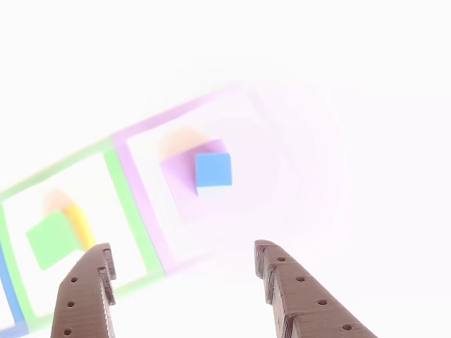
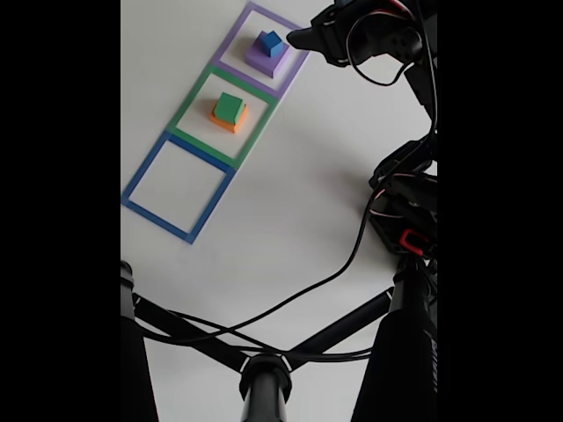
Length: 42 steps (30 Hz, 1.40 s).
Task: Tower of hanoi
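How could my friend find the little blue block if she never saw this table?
Find the row of three square outlines on the white table, then the purple outline at its far end. A purple slab sits inside; the small blue cube tops it. The neighbouring stack is green on orange.

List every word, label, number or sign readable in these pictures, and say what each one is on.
None: no writing can be read in either view.
The blue cube, purple slab, green block and the square outlines are plain colour.
The gripper fingers carry only holes.
The other view is overexposed.
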Available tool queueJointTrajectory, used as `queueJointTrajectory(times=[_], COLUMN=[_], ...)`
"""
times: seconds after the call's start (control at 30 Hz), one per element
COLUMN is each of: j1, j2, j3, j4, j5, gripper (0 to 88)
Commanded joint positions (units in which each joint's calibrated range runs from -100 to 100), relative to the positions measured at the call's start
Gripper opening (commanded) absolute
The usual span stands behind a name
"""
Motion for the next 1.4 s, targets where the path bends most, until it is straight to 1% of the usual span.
queueJointTrajectory(times=[0.0,0.23,0.33,0.43,0.73,1.1,1.37], j1=[0.4,-0.1,-0.5,-0.8,-0.1,1.1,1.7], j2=[-1.7,7.7,13.0,17.3,27.1,35.5,43.9], j3=[13.0,29.3,31.8,33.2,33.7,33.6,33.0], j4=[-19.3,-51.0,-60.4,-67.7,-79.5,-87.9,-96.6], j5=[0.0,0.0,0.0,0.0,0.0,0.0,0.0], gripper=[25.3,26.2,26.3,26.5,27.1,26.8,25.6])
